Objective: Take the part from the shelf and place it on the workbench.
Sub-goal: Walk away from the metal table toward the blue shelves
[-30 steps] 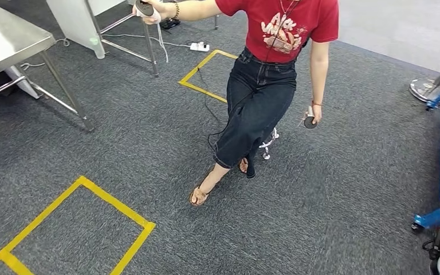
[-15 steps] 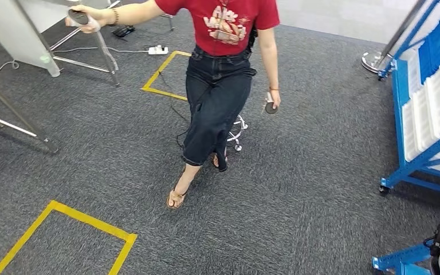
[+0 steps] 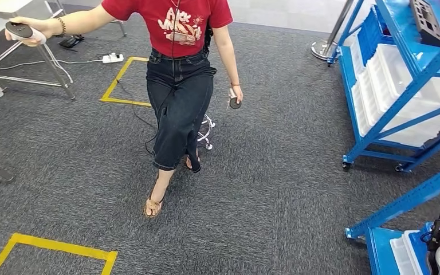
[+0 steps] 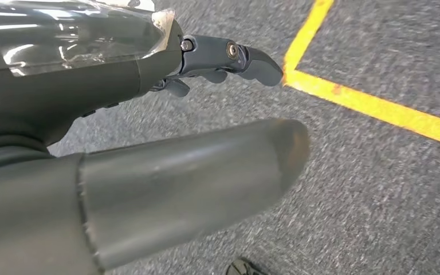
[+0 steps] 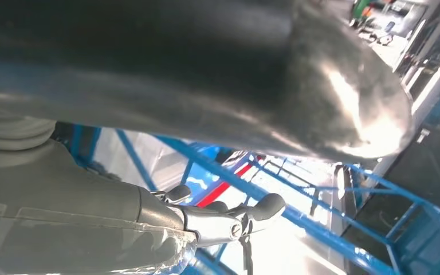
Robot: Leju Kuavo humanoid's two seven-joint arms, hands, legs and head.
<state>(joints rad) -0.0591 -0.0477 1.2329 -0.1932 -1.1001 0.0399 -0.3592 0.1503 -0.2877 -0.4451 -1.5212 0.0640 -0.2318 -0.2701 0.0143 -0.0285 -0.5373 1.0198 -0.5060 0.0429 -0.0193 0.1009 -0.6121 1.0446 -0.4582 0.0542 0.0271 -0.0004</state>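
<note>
A grey carpet (image 3: pixel 298 189) marked with yellow tape squares (image 3: pixel 51 247) is seen, with a blue shelf (image 3: pixel 404 86) at the right. A dark part (image 3: pixel 427 22) is lying on its top level. A person (image 3: pixel 177 74) is seated in between. The left hand (image 4: pixel 149 143) is held over the carpet, fingers apart, nothing held. The right hand (image 5: pixel 206 172) is open near the blue frame, empty.

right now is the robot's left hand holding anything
No, the left hand hangs over grey carpet near a yellow tape line, its fingers apart with nothing between them.
</note>
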